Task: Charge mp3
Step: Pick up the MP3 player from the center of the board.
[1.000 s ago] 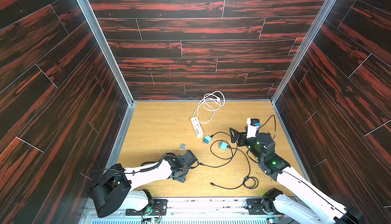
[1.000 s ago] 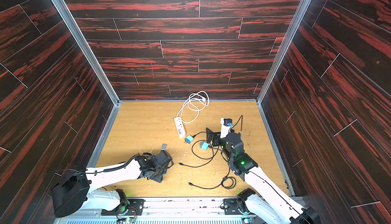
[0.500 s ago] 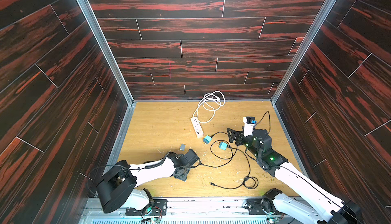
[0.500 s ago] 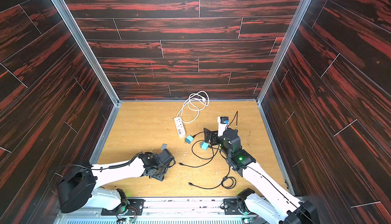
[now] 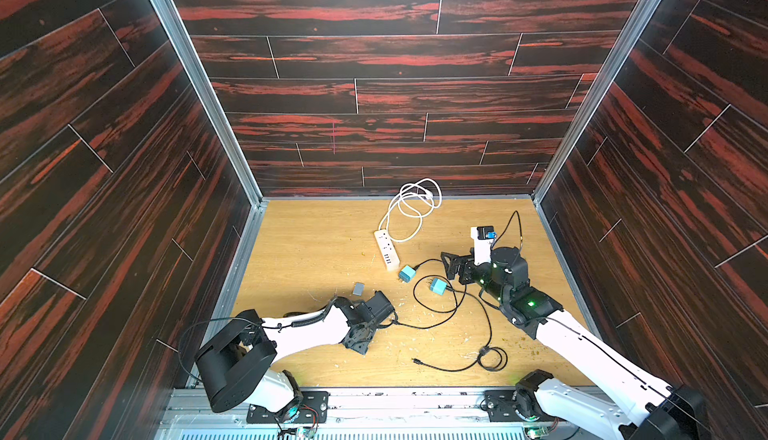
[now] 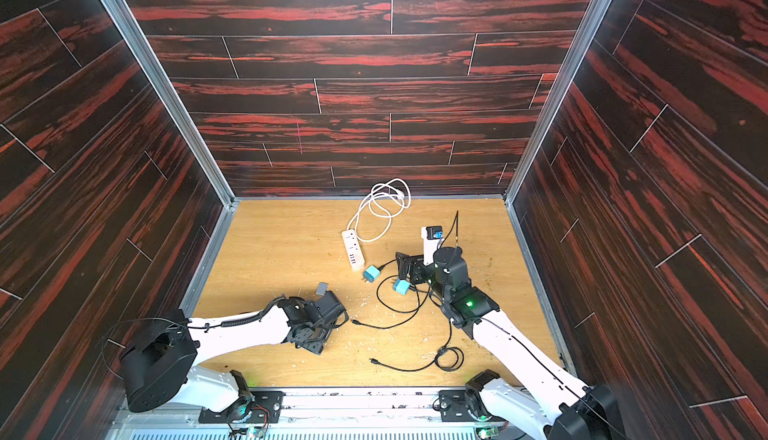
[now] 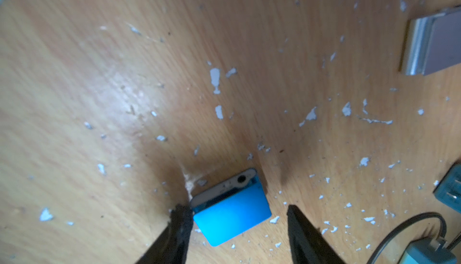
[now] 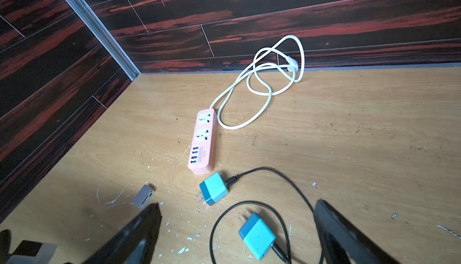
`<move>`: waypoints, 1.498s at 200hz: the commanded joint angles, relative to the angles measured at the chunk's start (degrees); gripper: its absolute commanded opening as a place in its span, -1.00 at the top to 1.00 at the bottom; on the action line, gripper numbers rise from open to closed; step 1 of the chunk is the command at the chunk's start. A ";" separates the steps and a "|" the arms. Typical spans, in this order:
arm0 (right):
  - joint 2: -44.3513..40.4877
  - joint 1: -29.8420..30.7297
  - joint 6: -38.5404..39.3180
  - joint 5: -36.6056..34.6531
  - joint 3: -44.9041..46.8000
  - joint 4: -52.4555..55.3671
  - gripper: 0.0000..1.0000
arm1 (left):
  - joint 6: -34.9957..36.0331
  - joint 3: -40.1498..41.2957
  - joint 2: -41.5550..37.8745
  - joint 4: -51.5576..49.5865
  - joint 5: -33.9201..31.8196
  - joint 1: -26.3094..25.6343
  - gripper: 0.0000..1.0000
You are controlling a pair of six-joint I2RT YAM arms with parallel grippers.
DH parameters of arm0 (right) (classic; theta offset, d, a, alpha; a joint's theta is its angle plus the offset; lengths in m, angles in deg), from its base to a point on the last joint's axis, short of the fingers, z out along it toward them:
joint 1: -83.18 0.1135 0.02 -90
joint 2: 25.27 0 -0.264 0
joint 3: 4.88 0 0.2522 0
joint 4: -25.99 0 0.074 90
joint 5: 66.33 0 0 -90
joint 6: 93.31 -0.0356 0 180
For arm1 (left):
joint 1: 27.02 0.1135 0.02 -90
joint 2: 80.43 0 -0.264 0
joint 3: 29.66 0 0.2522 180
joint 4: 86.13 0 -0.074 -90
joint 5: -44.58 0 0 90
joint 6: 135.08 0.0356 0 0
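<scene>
My left claw (image 7: 237, 210) has narrowed around the blue mp3 player (image 7: 232, 215): one finger touching, no pinch yet; pickup near. Right claw (image 8: 237, 205) spread wide.

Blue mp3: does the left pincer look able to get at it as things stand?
Likely yes: the left pincer straddles the mp3, jaws open either side, nothing else between them.

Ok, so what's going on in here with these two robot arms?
The left arm has its jaws down around a small blue music player on the wooden table; one jaw touches it, the other stands apart, so it is not gripped yet. The right arm hovers, jaws open, by two teal chargers. Neither is plugged into the power strip.
</scene>
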 commanded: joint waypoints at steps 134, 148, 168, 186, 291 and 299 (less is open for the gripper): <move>5.04 0.35 0.96 5.31 -4.07 3.83 -0.97 | 14.23 -1.78 10.04 -8.36 3.39 5.64 -0.12; 5.18 0.35 0.97 5.45 -4.21 4.01 -0.97 | 15.10 -2.03 10.64 -8.69 3.81 5.82 -0.12; 5.33 0.35 1.03 5.67 -4.33 4.14 -0.97 | 16.13 -2.41 11.18 -9.63 3.57 6.16 -0.12; 5.52 0.34 1.00 5.84 -4.40 4.23 -0.97 | 17.01 -2.38 11.49 -9.75 3.45 6.60 -0.10; 6.84 0.35 1.02 7.50 -4.95 4.93 -0.97 | 23.05 -1.35 14.74 -9.92 3.00 8.09 0.11; 6.94 0.35 0.98 7.68 -4.95 5.02 -0.97 | 23.23 -1.20 14.74 -9.79 2.92 8.19 0.11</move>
